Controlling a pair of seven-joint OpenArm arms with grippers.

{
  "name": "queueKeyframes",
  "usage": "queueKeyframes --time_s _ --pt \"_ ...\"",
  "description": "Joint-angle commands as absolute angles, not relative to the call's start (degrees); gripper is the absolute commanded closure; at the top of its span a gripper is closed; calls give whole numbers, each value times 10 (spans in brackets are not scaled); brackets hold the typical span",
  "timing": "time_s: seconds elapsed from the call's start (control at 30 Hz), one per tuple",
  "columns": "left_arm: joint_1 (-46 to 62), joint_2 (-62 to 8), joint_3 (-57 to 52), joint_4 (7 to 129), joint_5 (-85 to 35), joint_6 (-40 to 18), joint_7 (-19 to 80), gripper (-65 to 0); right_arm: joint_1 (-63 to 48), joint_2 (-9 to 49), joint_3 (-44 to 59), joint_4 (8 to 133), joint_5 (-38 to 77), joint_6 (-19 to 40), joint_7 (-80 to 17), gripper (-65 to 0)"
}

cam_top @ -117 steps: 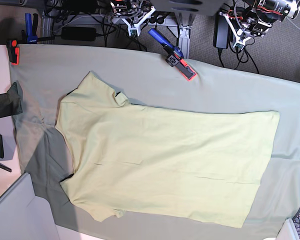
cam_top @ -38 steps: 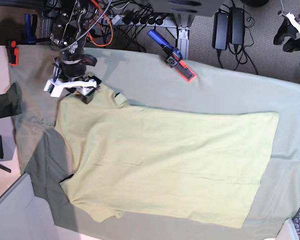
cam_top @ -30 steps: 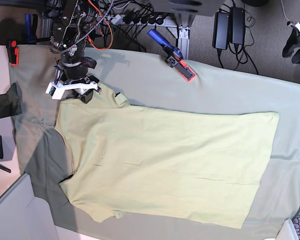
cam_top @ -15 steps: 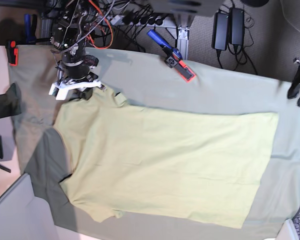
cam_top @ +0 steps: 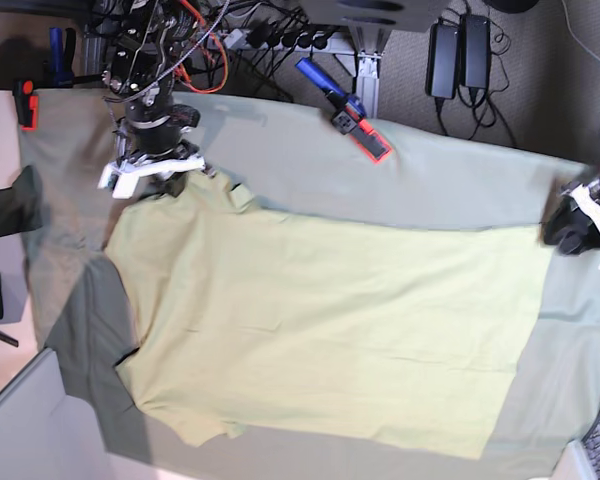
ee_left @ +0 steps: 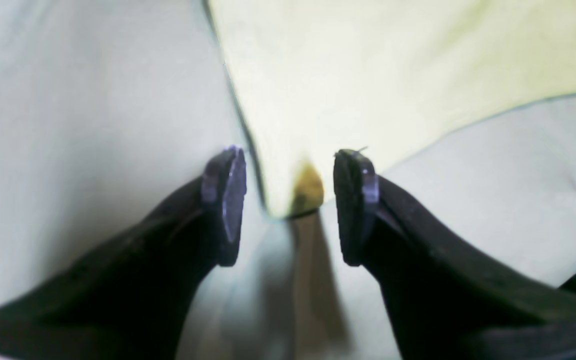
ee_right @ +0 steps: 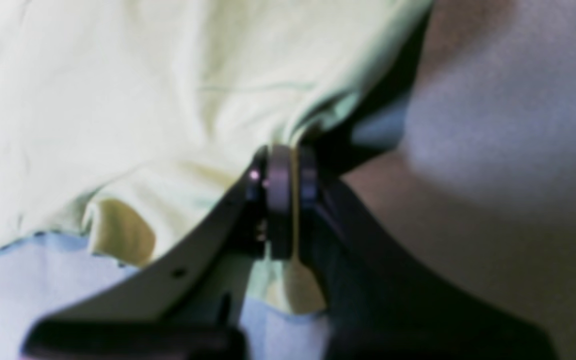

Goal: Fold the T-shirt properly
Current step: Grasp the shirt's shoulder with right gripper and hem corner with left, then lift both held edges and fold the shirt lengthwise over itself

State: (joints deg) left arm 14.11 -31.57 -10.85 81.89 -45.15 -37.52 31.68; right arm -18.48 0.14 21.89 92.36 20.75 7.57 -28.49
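STEP: corner grasps for first fold | T-shirt (cam_top: 320, 320) flat on surface | right hand (ee_right: 280, 200) clamped on sleeve edge | left hand (ee_left: 288, 200) open, straddling hem corner | NEXT: close left – then lift both together

T-shirt (cam_top: 320, 320): soft matt cloth, faintly creased. Table cloth (cam_top: 460, 185): duller matt fabric. Left tool (ee_left: 288, 205) fingers: black matt plastic.

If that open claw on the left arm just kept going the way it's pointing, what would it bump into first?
Most likely the corner of the T-shirt. The left gripper is open, one finger on each side of that corner, the table cloth beneath. How far above the fabric it is, I can't tell.
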Motion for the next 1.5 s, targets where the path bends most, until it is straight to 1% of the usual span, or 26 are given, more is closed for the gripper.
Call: queueKeyframes --time_s 0.0,0.1,0.23,0.47,0.53,0.57,0.67,0.7,0.8,0.87,0.97,1.1,1.2,1.33,1.47 --pt "135 -321 -103 825 -460 -380 307 -321 -196 0 216 921 197 80 -332 0" --pt "135 -307 -74 825 -454 -380 307 -321 -196 0 216 921 197 80 -332 0" --pt "134 -285 -67 825 -438 -380 298 -321 -196 0 216 921 197 80 -332 0" --pt "132 -283 -67 825 -438 -380 291 -320 -196 0 216 921 197 80 -332 0" --pt "131 -283 -67 825 -438 -379 279 -300 -196 0 216 921 197 80 -332 0" --pt "130 -282 -67 825 -438 -379 275 -257 -196 0 216 921 197 80 -332 0" --pt "122 -280 -67 825 -403 -380 267 -40 -196 0 216 921 197 80 -332 0" --pt "117 -279 -67 825 -380 -380 267 0 -196 0 216 921 197 80 -332 0" --pt "104 -278 -67 825 -344 -384 261 0 -196 0 216 921 197 80 -332 0" --pt "96 -278 -70 825 -346 -400 258 0 -196 0 216 921 194 100 -332 0" --pt "92 -285 -72 830 -376 -400 260 0 -196 2 216 924 193 128 -337 0" --pt "97 -302 -72 840 -406 -400 289 0 -206 22 216 942 195 138 -351 0" --pt "114 -318 -72 854 -418 -400 291 0 -231 46 216 975 196 139 -358 0" --pt "144 -334 -73 892 -431 -400 301 0 -279 74 218 1024 225 139 -372 0" --pt "185 -337 -79 947 -430 -400 306 0 -320 82 240 1063 231 140 -374 0"
